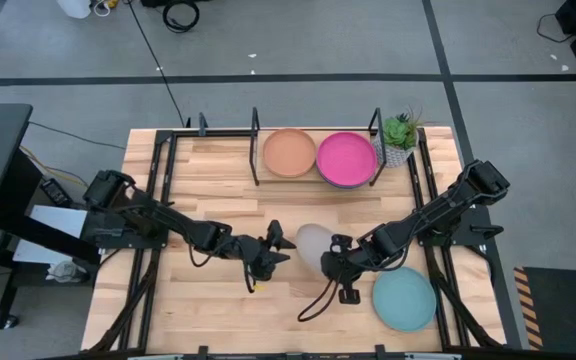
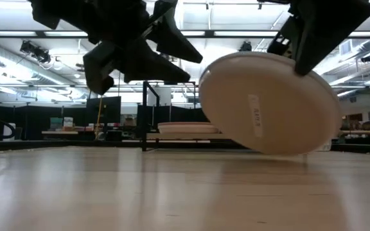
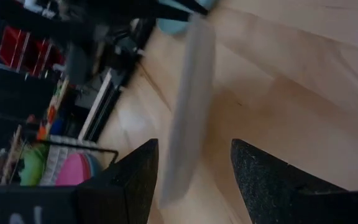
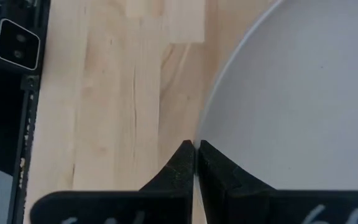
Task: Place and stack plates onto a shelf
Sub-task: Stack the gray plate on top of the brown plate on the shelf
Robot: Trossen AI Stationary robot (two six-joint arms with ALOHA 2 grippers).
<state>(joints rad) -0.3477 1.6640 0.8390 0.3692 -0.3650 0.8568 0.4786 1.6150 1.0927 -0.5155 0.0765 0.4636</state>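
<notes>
Mid-handover above the worktop (image 1: 218,160): right gripper (image 1: 334,262) jaws clenched on the tilted grey plate (image 1: 313,245); left gripper (image 1: 273,247) jaws released, next to close on its rim.

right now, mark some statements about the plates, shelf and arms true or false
1. The right gripper holds the grey plate by its rim. True.
2. The grey plate lies flat on the table. False: it is tilted, lifted on one side.
3. The orange plate and magenta plate sit side by side on the shelf. True.
4. The light teal plate is on the shelf. False: it lies on the table near the right arm.
5. The left gripper has shut jaws. False: open.
</notes>
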